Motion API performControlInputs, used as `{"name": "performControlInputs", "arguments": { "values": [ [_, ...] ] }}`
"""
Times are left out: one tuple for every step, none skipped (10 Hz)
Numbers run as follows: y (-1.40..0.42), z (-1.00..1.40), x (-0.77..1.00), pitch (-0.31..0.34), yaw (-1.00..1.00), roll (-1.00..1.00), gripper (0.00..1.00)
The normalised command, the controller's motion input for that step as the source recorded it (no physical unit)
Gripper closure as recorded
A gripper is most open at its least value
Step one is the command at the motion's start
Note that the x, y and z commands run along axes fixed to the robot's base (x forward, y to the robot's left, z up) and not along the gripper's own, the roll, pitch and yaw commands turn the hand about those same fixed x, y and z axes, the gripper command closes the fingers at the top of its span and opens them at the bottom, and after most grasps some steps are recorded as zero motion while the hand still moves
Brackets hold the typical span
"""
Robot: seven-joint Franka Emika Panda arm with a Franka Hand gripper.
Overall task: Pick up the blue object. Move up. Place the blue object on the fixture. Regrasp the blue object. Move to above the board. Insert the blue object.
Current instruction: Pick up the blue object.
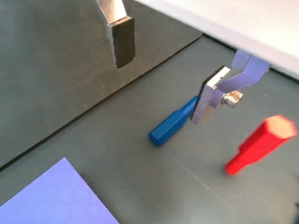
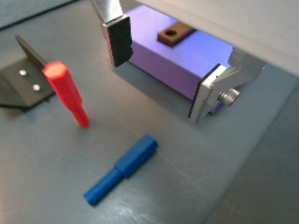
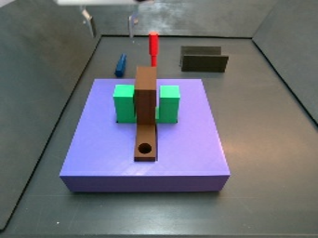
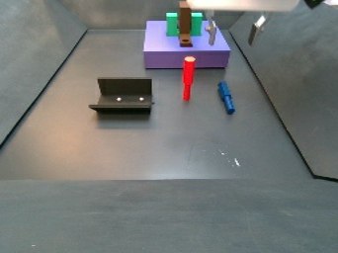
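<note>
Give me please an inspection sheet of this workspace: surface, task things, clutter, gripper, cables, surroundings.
Surface: dark grey floor, bare around the parts.
Blue object: lying flat on the floor, not held.
Fixture: standing alone, nothing on it.
Board: carries two green blocks and a brown bar with a round hole.
Clutter: red peg, upright beside the blue object.
Gripper: jaws open, nothing between them, above the floor.
Cables: nothing seen.
Surroundings: grey walls.

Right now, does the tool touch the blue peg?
Apart. A wrist view shows the open tool above the floor, with the blue peg lying clear of both fingers.
</note>
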Motion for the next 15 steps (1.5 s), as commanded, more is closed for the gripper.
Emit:
{"name": "performControlInputs", "arguments": {
  "values": [
    [-0.08,-0.57,-0.05,-0.016,0.00,0.40,0.00],
    [-0.02,-0.59,0.09,0.040,-0.10,0.36,0.00],
    [0.00,-0.52,0.10,0.054,-0.13,0.31,0.00],
    [0.00,-0.45,0.09,0.033,-0.14,0.31,0.00],
    [0.00,-0.43,0.08,0.021,-0.12,0.32,0.00],
    [0.00,-0.38,0.05,0.006,-0.08,0.33,0.00],
    [0.03,-0.21,0.00,0.000,0.00,0.28,0.00],
    [0.06,-0.13,0.00,-0.003,0.00,0.19,0.00],
    [0.05,-0.34,0.00,-0.051,0.00,0.16,0.00],
    [0.09,-0.28,0.00,-0.073,0.00,0.13,0.00],
    [0.08,-0.25,0.00,-0.107,0.00,0.10,0.00],
    [0.11,-0.20,0.00,-0.056,0.00,0.05,0.00],
    [0.15,-0.02,0.07,0.000,0.00,0.09,0.00],
    [0.10,0.00,0.08,0.000,0.00,0.06,0.00],
    [0.00,0.00,0.06,-0.099,0.00,0.12,0.00]
  ]
}}
